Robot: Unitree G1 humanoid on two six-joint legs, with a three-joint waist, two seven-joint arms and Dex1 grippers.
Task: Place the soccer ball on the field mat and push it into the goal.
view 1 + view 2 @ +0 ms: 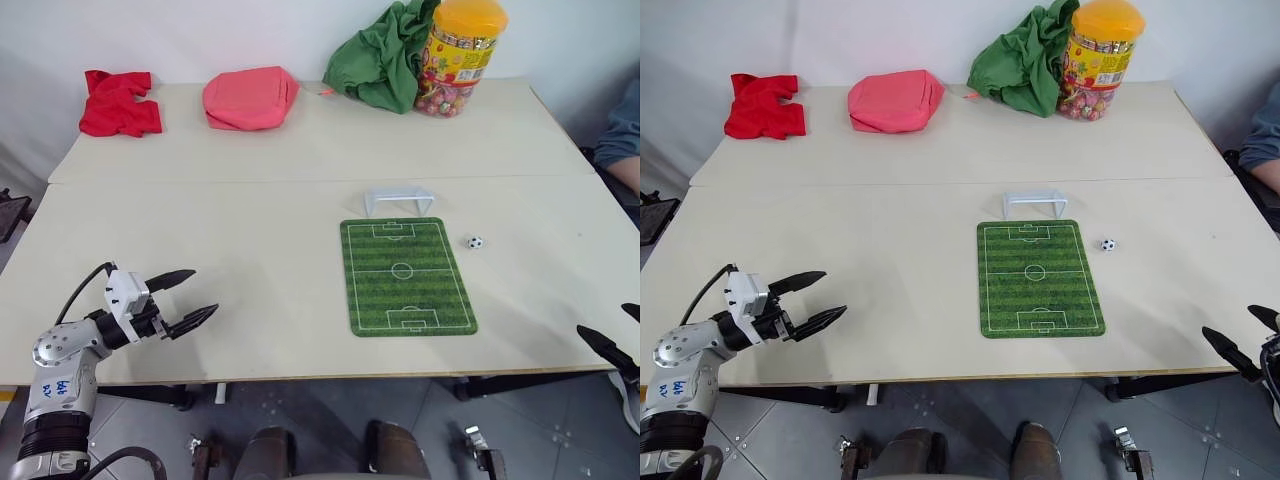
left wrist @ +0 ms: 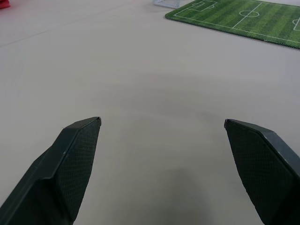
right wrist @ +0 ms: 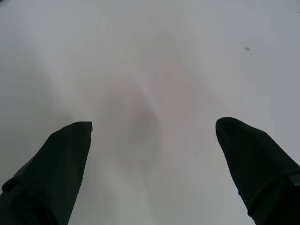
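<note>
Near half of the surface (image 1: 250, 270) is mostly bare. Left claw (image 1: 195, 297) hangs over the near-left part, jaws apart, with open surface from it across to the field mat (image 1: 405, 275). Right claw (image 1: 622, 335) sits at the near-right edge, jaws wide, bare surface ahead of it. Soccer ball (image 1: 475, 242) lies just right of the mat's far-right corner, free on all sides. Goal (image 1: 399, 200) stands at the mat's far end, the only thing upright there. Far edge is crowded: red cloth (image 1: 118, 102), pink bundle (image 1: 250, 98), green cloth (image 1: 385, 55), candy jar (image 1: 460, 55). A person's arm (image 1: 622, 140) at the far right edge.
</note>
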